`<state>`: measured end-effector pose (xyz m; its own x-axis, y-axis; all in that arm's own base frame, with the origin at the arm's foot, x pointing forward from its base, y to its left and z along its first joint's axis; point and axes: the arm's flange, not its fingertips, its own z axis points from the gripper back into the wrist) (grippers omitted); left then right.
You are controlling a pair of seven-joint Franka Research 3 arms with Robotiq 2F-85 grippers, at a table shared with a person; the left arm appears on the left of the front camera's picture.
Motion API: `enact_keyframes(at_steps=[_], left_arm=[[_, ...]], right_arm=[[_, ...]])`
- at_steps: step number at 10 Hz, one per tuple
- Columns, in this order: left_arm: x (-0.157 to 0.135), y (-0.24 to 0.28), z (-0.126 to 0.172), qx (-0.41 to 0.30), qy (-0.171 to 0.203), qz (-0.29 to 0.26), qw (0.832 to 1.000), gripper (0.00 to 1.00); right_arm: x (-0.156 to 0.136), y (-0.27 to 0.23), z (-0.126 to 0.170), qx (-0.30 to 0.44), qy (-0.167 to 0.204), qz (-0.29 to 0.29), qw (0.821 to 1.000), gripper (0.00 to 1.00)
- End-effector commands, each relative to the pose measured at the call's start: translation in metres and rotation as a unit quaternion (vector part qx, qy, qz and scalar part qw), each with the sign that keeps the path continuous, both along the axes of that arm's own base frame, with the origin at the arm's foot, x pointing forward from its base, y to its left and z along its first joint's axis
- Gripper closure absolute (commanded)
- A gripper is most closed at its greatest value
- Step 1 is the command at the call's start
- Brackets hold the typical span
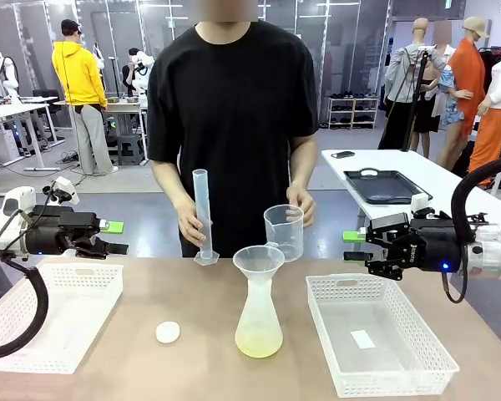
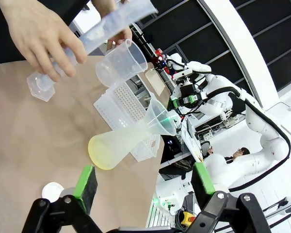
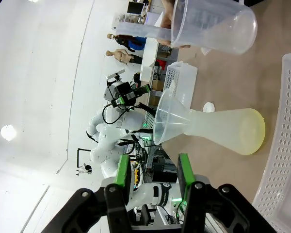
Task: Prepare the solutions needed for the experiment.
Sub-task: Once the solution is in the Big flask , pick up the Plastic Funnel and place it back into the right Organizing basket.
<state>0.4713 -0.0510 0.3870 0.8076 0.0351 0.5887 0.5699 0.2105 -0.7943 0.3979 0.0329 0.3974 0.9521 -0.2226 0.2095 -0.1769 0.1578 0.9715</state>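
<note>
The pale yellow solution (image 1: 259, 342) lies as a shallow layer in a frosted conical flask (image 1: 258, 313) at the table's middle, and a clear funnel (image 1: 259, 260) sits in the flask's neck. Behind it the person holds a tall graduated cylinder (image 1: 203, 213) in one hand, its foot at the table, and an empty clear beaker (image 1: 284, 231) in the other. My left gripper (image 1: 115, 237) hovers open at the left, above a basket. My right gripper (image 1: 356, 246) hangs at the right, its jaws apart with nothing between them. The left wrist view shows the solution (image 2: 99, 156), and so does the right wrist view (image 3: 254, 132).
A white perforated basket (image 1: 54, 330) stands at the front left and another (image 1: 380, 368) at the front right, a small label on its floor. A small white cap (image 1: 168, 332) lies on the table left of the flask. A black tray (image 1: 387, 185) rests on a table behind.
</note>
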Motion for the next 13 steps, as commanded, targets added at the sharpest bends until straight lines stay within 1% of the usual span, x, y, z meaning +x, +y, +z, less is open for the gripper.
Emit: enact_keyframes(at_steps=[1,2,3,4,5,6,7,8,9,10,11,13], left_arm=[[0.002,-0.002,0.001,0.006,-0.011,0.004,1.000,0.00],[0.002,-0.002,0.001,0.006,-0.011,0.004,1.000,0.00],[0.002,-0.002,0.001,0.006,-0.011,0.004,1.000,0.00],[0.002,-0.002,0.001,0.006,-0.011,0.004,1.000,0.00],[0.002,-0.002,0.001,0.006,-0.011,0.004,1.000,0.00],[0.002,-0.002,0.001,0.006,-0.011,0.004,1.000,0.00],[0.002,-0.002,0.001,0.006,-0.011,0.004,1.000,0.00],[0.002,-0.002,0.001,0.006,-0.011,0.004,1.000,0.00],[0.002,-0.002,0.001,0.006,-0.011,0.004,1.000,0.00],[0.002,-0.002,0.001,0.006,-0.011,0.004,1.000,0.00],[0.002,-0.002,0.001,0.006,-0.011,0.004,1.000,0.00],[0.002,-0.002,0.001,0.006,-0.011,0.004,1.000,0.00]], right_arm=[[0.000,0.000,0.000,0.000,0.000,0.000,1.000,0.50],[-0.003,0.001,0.019,-0.060,0.010,0.013,0.998,0.50],[-0.001,0.007,0.037,-0.133,0.026,0.036,0.990,0.50],[0.004,0.014,0.054,-0.192,0.055,0.055,0.978,0.50],[0.011,0.019,0.068,-0.225,0.062,0.062,0.970,0.50],[0.020,0.025,0.088,-0.274,0.071,0.066,0.957,0.50],[0.026,0.031,0.099,-0.301,0.082,0.075,0.947,0.50],[0.030,0.039,0.111,-0.317,0.078,0.086,0.941,0.50],[0.032,0.045,0.119,-0.321,0.077,0.091,0.939,0.50],[0.032,0.050,0.119,-0.328,0.087,0.095,0.936,0.50],[0.025,0.041,0.114,-0.318,0.065,0.075,0.943,0.50],[0.025,0.041,0.114,-0.318,0.065,0.075,0.943,0.50]])
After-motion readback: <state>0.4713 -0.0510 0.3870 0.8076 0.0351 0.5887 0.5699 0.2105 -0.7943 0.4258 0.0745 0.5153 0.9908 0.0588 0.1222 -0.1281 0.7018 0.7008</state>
